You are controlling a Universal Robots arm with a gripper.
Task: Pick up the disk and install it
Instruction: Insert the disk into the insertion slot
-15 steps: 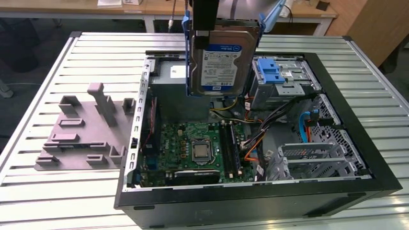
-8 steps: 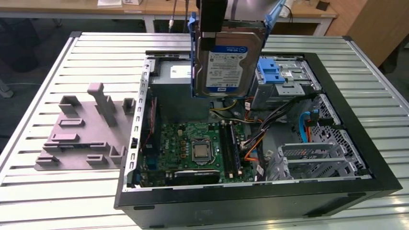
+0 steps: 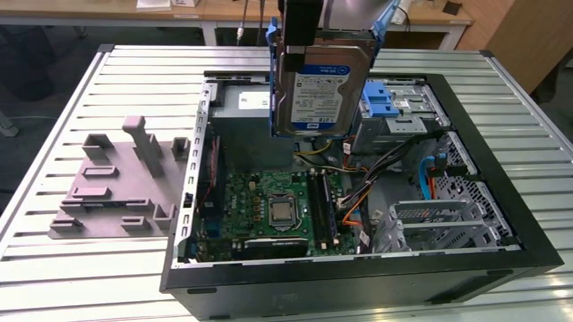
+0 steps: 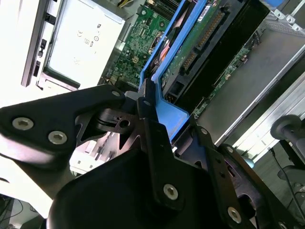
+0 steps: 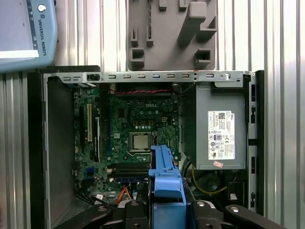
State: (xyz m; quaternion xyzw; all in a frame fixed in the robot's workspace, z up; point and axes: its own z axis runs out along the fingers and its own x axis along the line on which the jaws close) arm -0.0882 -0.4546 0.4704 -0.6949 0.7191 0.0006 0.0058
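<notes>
The disk (image 3: 321,84), a silver hard drive with a blue-and-white label and a blue plastic frame, hangs upright in the air above the open computer case (image 3: 501,194). My gripper (image 3: 301,20) is shut on its upper end, and the drive's label faces the exterior camera. In the second wrist view the black fingers (image 4: 150,129) clamp the blue frame (image 4: 171,117), with the disk's green circuit board (image 4: 190,47) beyond. In the first wrist view the blue frame (image 5: 164,179) sits between the fingers, over the motherboard (image 5: 136,138).
Inside the case are a grey power supply box (image 5: 219,129) with a white sticker, a blue latch (image 3: 383,100) on the drive cage, cables and a silver bracket (image 3: 439,221). A grey fixture plate (image 3: 121,184) lies on the slatted table at the exterior view's left.
</notes>
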